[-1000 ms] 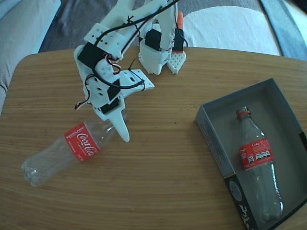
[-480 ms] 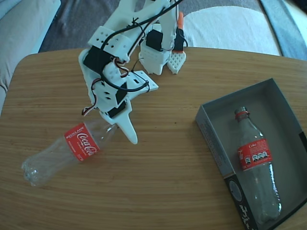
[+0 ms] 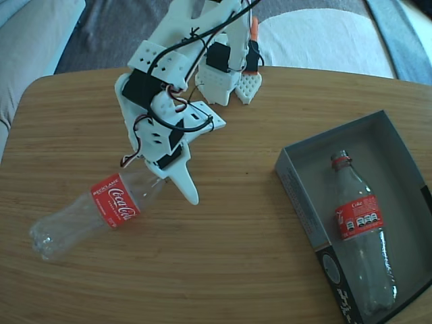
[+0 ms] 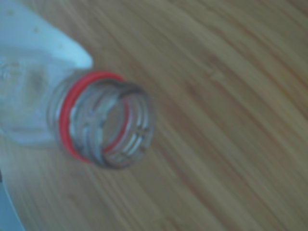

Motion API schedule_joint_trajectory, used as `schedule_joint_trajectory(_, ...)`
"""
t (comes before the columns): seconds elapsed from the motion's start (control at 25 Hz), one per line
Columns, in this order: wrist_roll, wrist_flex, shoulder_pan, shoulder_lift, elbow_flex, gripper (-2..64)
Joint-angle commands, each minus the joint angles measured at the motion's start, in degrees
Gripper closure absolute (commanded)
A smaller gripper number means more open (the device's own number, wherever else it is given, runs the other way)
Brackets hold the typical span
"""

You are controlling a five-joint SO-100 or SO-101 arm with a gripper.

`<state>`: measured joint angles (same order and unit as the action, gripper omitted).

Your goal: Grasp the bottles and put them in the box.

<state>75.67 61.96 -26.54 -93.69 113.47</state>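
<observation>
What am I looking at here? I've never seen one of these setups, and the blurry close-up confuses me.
The white machine is a small robot arm, and its gripper is a two-finger claw. The fixed view looks down on a wooden table. One empty Coca-Cola bottle lies on the table with the claw at its neck; it is not clamped. A second bottle lies in the grey box. The blurry picture is from a camera on the wrist: it shows the first bottle's open mouth and a white finger.

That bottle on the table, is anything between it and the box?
Nothing visible: bare wood separates the loose bottle from the box. Another bottle already lies inside, toward its left, leaving room on the right.
</observation>
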Motion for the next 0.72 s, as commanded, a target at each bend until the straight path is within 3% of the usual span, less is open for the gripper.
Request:
schedule_joint_trajectory(0.0,-0.53,-0.26,-0.09,-0.35,0.18,5.4)
schedule_joint_trajectory(0.16,-0.44,-4.92,-0.26,-0.35,3.16,5.4)
schedule_joint_trajectory(0.68,-0.44,-4.57,-0.53,-0.35,2.72,6.7)
